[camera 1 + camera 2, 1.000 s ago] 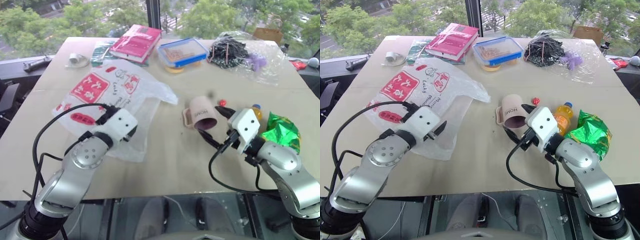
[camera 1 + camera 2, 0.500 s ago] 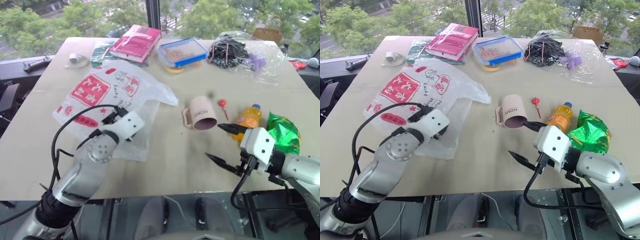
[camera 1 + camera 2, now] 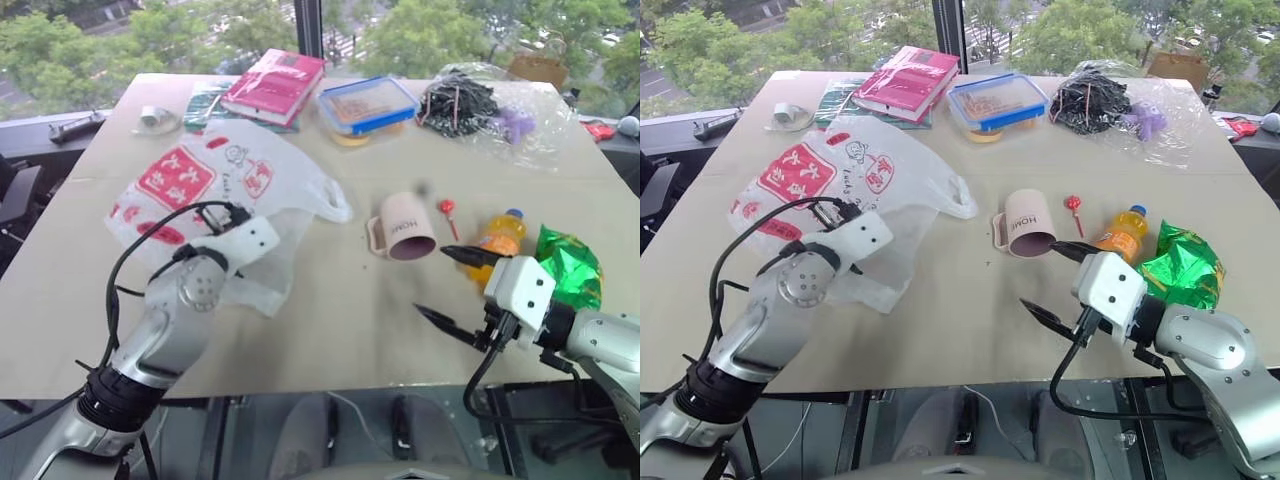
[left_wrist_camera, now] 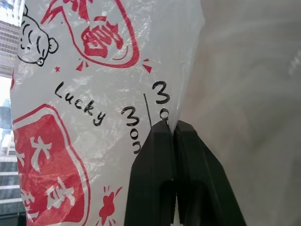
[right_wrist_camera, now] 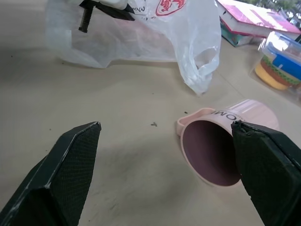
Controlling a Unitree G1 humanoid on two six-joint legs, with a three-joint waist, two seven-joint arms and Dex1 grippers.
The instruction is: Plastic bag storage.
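1. The plastic bag (image 3: 215, 190) lies flat on the left half of the table (image 3: 330, 330), white and crinkled, with red printed squares, ovals and dark lettering. 1 handle loop (image 3: 328, 203) reaches toward the table's middle.
2. The left gripper (image 4: 173, 129) rests at the middle of the bag. In the left wrist view its 2 black fingers are pressed together, with the bag's printed film lying at their tips. Film is pinched between them.
3. The right gripper (image 3: 452, 288) hovers over the near right part of the table with its 2 fingers spread wide and nothing between them. It is well apart from the bag.
4. A pink mug (image 3: 403, 227) lies on its side near the table's middle, its mouth turned toward the right gripper.
5. A red lollipop (image 3: 446, 210) lies just beside the mug; an orange drink bottle (image 3: 497, 236) and a green snack packet (image 3: 568, 265) lie to the right of it.
6. Along the far edge stand a red book (image 3: 273, 85), a blue-lidded food box (image 3: 366, 104) and a clear bag of black cables (image 3: 475, 105).
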